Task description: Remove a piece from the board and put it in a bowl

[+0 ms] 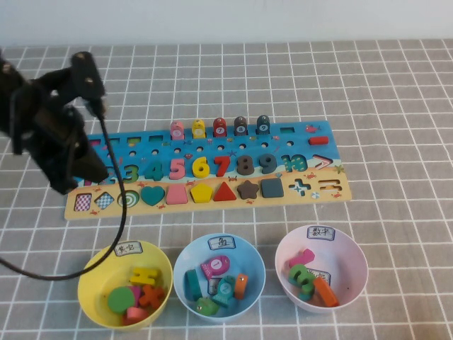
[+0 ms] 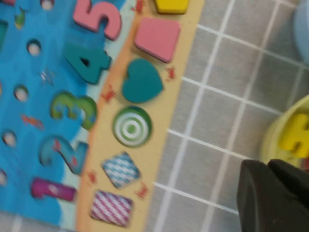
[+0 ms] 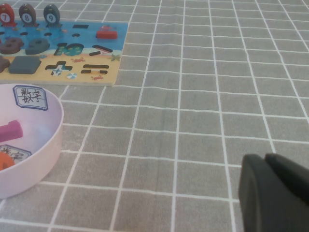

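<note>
The board [image 1: 212, 170] carries coloured numbers 3, 4, 5, 6, 7.

Even, soft daylight-like lighting, no harsh glare

The grey white-gridded tablecloth [image 1: 396, 106] is evenly bright with only faint shadows under the round plastic bowls; the left wrist view is motion-blurred across the long blue-and-tan wooden puzzle board [image 2: 29, 121], and both wrist views' dark foreground shapes are out of focus

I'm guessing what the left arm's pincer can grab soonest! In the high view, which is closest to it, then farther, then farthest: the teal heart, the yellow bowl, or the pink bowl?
1. Teal heart, in the board's shape row, just right of the left pincer, which is shut.
2. Yellow bowl, at the front left.
3. Pink bowl, far off at the front right.
</note>
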Available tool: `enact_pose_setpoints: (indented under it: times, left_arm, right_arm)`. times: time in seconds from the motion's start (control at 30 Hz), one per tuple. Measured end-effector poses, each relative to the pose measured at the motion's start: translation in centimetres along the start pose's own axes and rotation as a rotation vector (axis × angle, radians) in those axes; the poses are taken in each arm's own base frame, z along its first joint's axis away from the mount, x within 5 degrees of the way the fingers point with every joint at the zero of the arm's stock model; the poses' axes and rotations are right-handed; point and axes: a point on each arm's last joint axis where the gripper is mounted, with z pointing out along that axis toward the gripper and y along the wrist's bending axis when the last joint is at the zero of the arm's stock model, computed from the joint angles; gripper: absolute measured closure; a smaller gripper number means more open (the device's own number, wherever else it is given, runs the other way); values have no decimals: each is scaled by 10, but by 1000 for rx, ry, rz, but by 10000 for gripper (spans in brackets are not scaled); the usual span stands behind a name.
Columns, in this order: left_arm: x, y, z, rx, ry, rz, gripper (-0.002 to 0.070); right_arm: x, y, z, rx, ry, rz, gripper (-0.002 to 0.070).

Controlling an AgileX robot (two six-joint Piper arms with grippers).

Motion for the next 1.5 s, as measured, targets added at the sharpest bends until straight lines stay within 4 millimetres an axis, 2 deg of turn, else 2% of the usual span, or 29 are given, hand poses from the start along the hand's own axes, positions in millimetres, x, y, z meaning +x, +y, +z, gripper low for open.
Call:
enact_pose_setpoints:
  times: [0.1, 0.23, 0.37, 0.43, 0.5, 0.7, 0.77, 1.0, 1.2, 1.5]
  left_arm:
    - [-16, 12, 18, 6, 54, 120, 678]
    - [-43, 12, 44, 24, 115, 247, 678]
    - [-58, 12, 61, 42, 128, 288, 676]
    - [-60, 14, 65, 43, 134, 292, 650]
    - [-60, 15, 71, 52, 144, 293, 597]
    - [-57, 18, 80, 66, 167, 293, 317]
    - [-57, 18, 82, 69, 171, 293, 274]
    - [-55, 21, 93, 92, 184, 296, 245]
    - [-50, 24, 113, 138, 208, 319, 244]
    - [-50, 26, 117, 138, 204, 372, 244]
  right_arm:
    - [0, 0, 0, 0, 0, 0, 694]
    - [0, 0, 0, 0, 0, 0, 694]
    - [0, 0, 0, 0, 0, 0, 694]
    - [0, 0, 0, 0, 0, 0, 694]
    - [0, 0, 0, 0, 0, 0, 694]
    - [0, 0, 0, 0, 0, 0, 694]
    - [0, 0, 0, 0, 0, 0, 694]
    - [0, 0, 0, 0, 0, 0, 694]
    - [0, 0, 0, 0, 0, 0, 694]
    - [0, 0, 0, 0, 0, 0, 694]
